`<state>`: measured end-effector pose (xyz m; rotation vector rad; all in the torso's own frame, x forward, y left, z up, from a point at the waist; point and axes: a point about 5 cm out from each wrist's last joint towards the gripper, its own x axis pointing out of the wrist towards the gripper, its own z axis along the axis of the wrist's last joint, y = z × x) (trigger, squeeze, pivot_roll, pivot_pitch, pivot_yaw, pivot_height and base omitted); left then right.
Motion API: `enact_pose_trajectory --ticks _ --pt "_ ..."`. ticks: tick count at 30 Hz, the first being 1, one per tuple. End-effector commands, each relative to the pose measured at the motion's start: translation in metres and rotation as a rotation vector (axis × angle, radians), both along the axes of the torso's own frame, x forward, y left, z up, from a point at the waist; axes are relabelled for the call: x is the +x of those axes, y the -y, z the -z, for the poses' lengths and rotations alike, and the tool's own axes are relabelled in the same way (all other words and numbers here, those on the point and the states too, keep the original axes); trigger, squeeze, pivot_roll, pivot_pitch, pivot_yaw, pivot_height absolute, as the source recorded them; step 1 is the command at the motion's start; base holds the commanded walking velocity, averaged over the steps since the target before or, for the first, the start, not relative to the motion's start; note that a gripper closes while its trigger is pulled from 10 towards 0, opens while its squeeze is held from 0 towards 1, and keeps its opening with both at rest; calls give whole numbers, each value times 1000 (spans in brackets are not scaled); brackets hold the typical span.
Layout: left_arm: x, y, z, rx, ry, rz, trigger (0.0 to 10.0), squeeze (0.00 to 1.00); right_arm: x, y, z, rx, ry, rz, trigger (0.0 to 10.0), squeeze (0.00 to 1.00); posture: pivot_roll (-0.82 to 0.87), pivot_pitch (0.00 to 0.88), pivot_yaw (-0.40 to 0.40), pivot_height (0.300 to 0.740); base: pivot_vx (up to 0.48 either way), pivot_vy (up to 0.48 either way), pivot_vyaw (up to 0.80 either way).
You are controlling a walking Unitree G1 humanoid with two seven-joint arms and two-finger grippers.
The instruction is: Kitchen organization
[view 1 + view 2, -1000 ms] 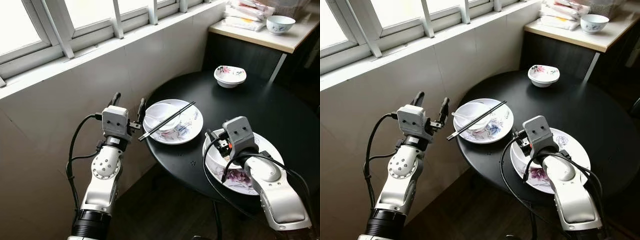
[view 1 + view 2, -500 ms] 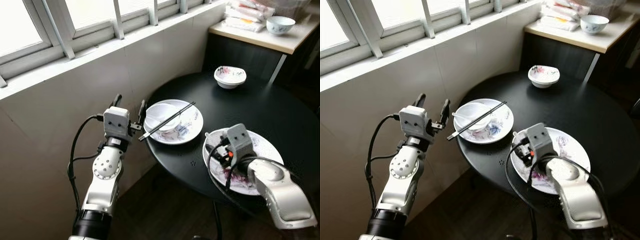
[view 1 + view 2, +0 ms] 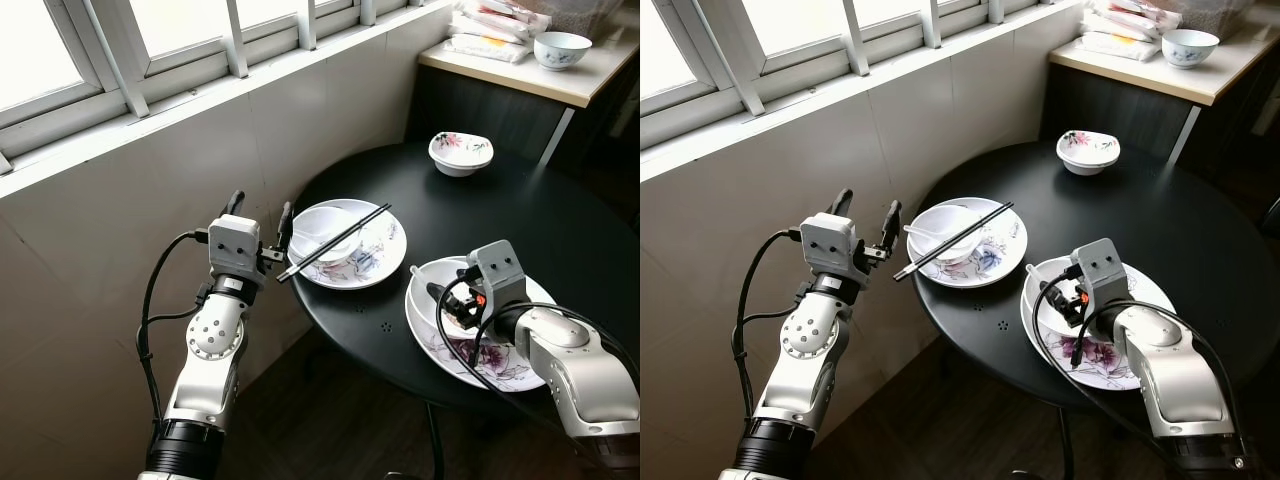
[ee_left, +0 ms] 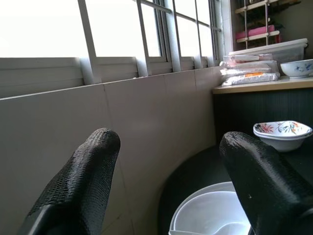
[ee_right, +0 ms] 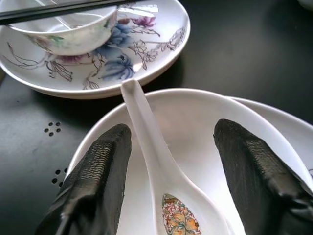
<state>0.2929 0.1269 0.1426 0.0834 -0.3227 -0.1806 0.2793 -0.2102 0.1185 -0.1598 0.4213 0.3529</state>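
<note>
Round black table (image 3: pixel 560 230): two plates (image 3: pixel 385 262) (image 3: pixel 520 365), small bowl (image 3: pixel 460 152).

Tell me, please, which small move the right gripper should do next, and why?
Probably lower and close on the spoon. The right gripper is open, its fingers on either side of the spoon's handle, which lies in the bowl on the near plate.

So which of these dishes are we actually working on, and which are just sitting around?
In hand:
- right hand, open over the spoon in the near bowl on its plate
- left hand, empty

Lying about:
- far plate with bowl and chopsticks
- small floral bowl
- counter bowl
- packets
</note>
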Motion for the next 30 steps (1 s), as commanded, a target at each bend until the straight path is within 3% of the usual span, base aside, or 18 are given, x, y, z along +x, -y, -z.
enact_pose_trajectory --ticks 1,8,10,12,22,24,30 --pt "1 0 0 17 -6 -1 10000 0 2 4 -1 13 2 1 10000 0 -132 0 24 740 0 0 0" --pt "2 -1 0 24 -12 -5 10000 0 4 17 7 25 -39 21 10000 0 -131 0 26 740 0 0 0" --pt "3 -1 0 27 -16 -3 10000 0 0 17 14 11 -67 -60 10000 0 -131 0 28 740 0 0 0" --pt "4 -1 0 29 -17 -4 10000 0 0 20 19 -7 -85 -66 10000 0 -128 0 27 740 0 0 0" --pt "4 -1 1 32 -24 -10 10000 0 -1 22 26 4 -116 -104 10000 0 -126 0 28 740 0 0 0" --pt "4 -1 2 32 -26 -13 10000 0 -1 22 27 6 -118 -108 0 0 -126 0 29 740 0 0 0" --pt "4 -1 3 32 -32 -14 10000 0 2 23 25 10 -103 -85 0 0 -129 0 30 740 0 0 0"
